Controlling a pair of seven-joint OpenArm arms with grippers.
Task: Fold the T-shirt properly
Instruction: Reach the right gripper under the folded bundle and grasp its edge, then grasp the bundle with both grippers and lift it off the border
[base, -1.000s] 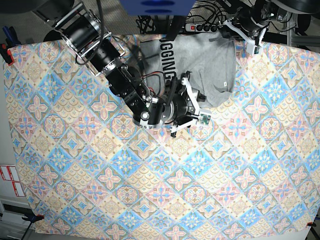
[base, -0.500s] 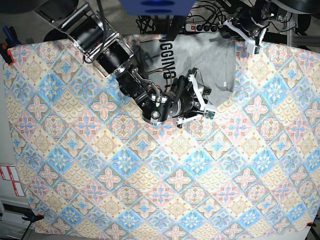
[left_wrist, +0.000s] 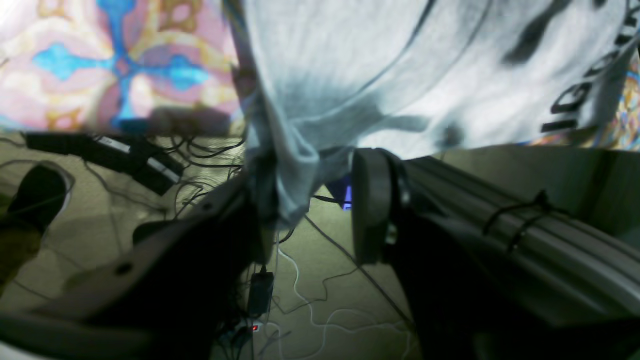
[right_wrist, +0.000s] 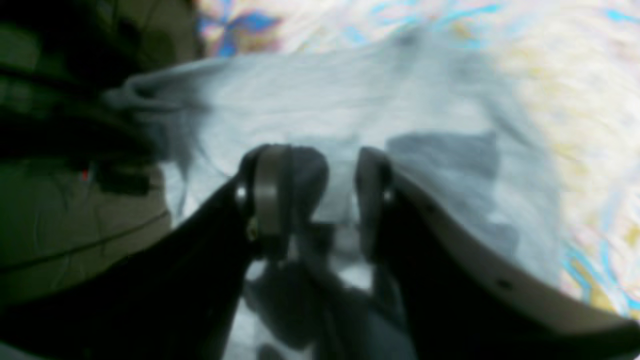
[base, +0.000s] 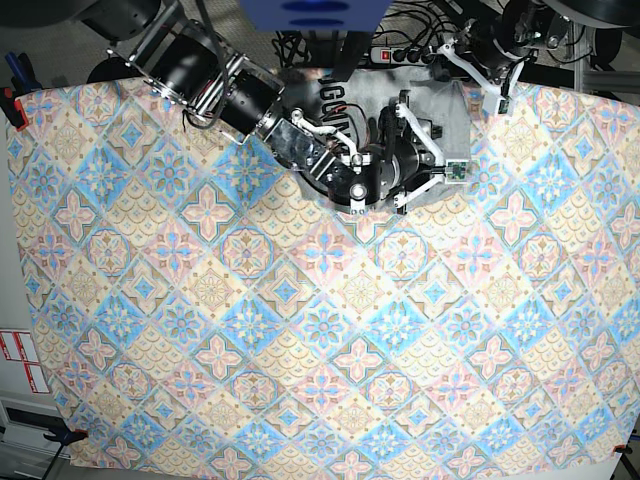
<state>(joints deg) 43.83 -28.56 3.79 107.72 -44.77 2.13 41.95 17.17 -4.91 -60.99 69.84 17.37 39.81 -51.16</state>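
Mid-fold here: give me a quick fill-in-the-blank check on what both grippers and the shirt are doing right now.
1. The left gripper is part open around a bunched fold of the ____.
2. The T-shirt lies at the table's far edge on the patterned ____.
3. The lettering on the shirt is ____ in colour.
4. The right gripper works over ____ fabric.

Missing words: T-shirt; tablecloth; black; grey

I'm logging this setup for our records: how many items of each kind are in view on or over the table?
T-shirt: 1
Tablecloth: 1
Robot grippers: 2, left gripper and right gripper
Total: 4
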